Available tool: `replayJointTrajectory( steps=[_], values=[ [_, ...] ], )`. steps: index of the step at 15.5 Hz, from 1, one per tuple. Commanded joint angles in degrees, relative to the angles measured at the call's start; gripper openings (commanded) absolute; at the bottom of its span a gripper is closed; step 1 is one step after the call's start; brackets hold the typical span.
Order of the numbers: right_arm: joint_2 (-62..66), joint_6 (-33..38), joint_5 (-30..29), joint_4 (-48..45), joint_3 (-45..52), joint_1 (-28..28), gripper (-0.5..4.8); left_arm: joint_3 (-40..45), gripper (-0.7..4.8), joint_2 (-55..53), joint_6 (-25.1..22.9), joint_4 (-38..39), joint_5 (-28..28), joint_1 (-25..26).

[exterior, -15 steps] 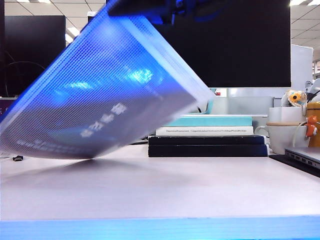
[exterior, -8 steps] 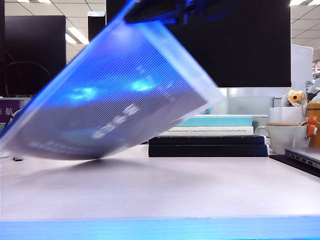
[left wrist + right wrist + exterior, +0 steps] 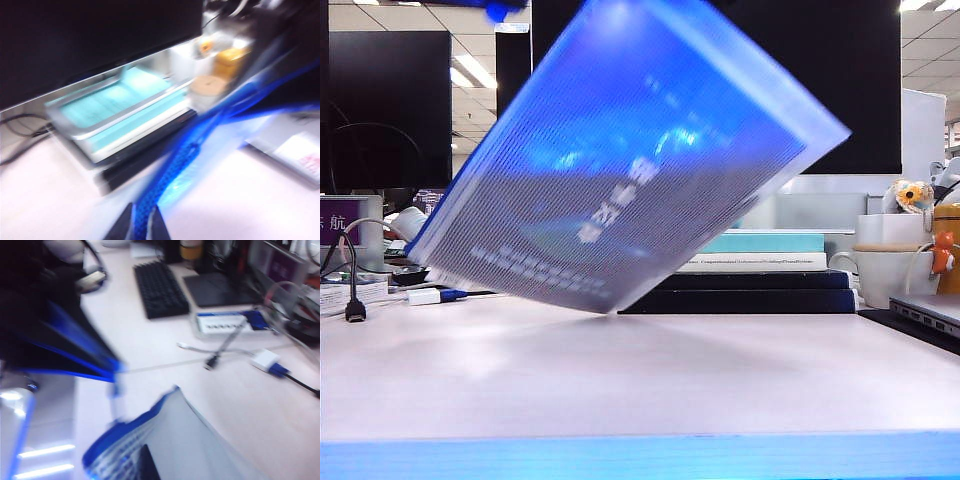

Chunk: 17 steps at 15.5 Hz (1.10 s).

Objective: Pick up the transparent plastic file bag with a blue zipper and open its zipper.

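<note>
Bag [image 3: 630, 160] hanging tilted above the table [image 3: 620, 370]; left gripper [image 3: 141, 227] pinching its zipper [image 3: 170, 175], right gripper [image 3: 145, 460] clamping its edge.

File bag [image 3: 620, 170] translucent, grid-textured, tilted, lifted off table; blue zipper [image 3: 172, 167] along edge

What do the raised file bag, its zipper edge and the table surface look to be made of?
The transparent plastic file bag: apparently soft translucent plastic with a fine grid weave; it shows light through and glossy highlights.

The blue zipper: looks like woven or toothed blue tape, blurred; the left gripper is shut on it, and the right gripper is shut on the bag's corner.

The table: smooth, pale, matte laminate, seemingly.
</note>
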<state>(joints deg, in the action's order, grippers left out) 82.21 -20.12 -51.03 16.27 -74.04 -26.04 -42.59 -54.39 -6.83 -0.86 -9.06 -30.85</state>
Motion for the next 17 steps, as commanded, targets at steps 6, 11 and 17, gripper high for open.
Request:
replayJointTrajectory(
  steps=[6,11,17],
  values=[
    [-11.1,5.4,-3.7,0.9,-1.5,0.8,-0.05,0.0,-0.06,-4.9,-2.7,3.7,16.4,9.8],
    [-14.8,5.3,-2.7,7.6,-3.3,7.7,-0.05,0.0,0.20,-4.8,1.4,5.7,10.8,20.7],
    [-1.7,-6.3,-3.0,25.0,-2.6,4.0,-0.05,-0.2,4.79,-1.5,8.0,0.7,-4.9,20.7]
  ],
)
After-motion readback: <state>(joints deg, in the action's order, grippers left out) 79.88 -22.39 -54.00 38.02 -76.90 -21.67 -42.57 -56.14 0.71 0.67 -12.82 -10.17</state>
